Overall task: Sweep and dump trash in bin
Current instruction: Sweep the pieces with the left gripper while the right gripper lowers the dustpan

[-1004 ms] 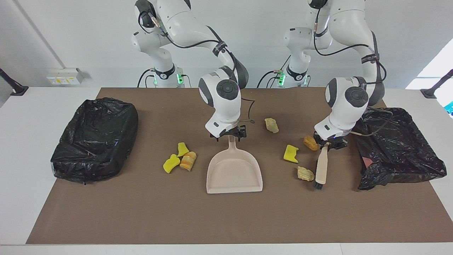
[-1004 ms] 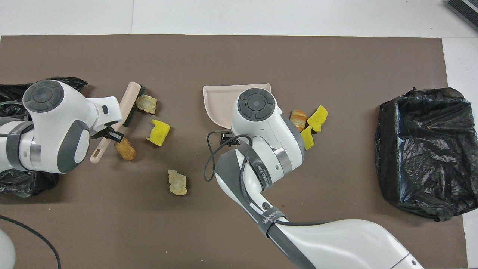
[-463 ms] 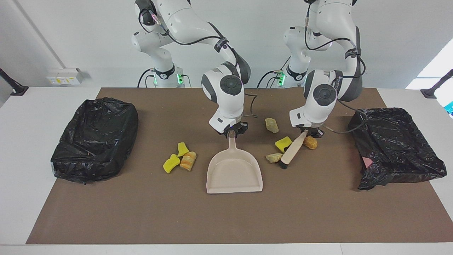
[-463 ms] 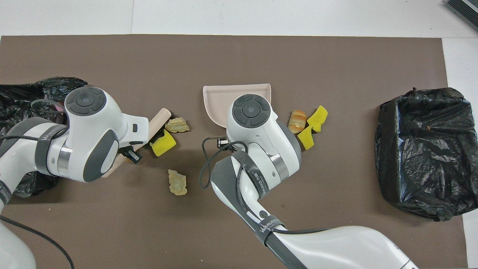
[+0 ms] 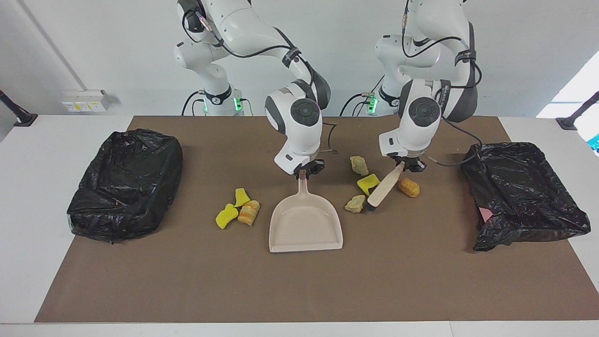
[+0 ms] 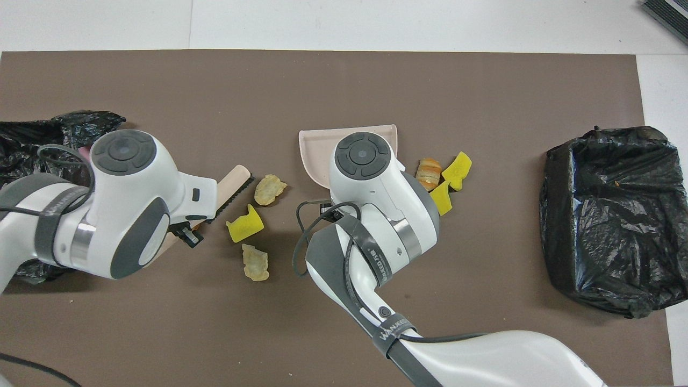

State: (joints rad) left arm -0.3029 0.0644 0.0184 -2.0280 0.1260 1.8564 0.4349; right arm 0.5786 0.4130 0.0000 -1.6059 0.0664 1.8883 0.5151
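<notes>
- Sweeping step underway on the tabletop [image 5: 299, 290] w/ its brown mat; a black-bagged bin [image 5: 124, 182] sits at the right arm's end, another bin [image 5: 524, 196] at the left arm's end.
- Dustpan [image 5: 306, 227] at mid-mat, mouth facing away from the robots; right tool [image 5: 303, 171] is pinching its handle tip.
- Brush [image 5: 383, 188] slants down, bristles on the mat; left tool [image 5: 406, 164] is pressed together on its handle end.
- Trash: 4 scraps around the brush – tan lump [image 5: 355, 204] touching the bristles, yellow sponge [image 5: 368, 182], pale lump [image 5: 359, 164], orange lump [image 5: 409, 186]. 3 more [image 5: 237, 211] lie just beside the pan toward the right arm's end.
- To do it well, I'd judge: keep bristles flat on the mat, short strokes toward the pan mouth, pan lip pressed down so scraps don't slip under; orange lump needs a separate pass.
- Writing: lettering on the right arm's strap [image 6: 376, 255] in the overhead view, not clearly readable.
</notes>
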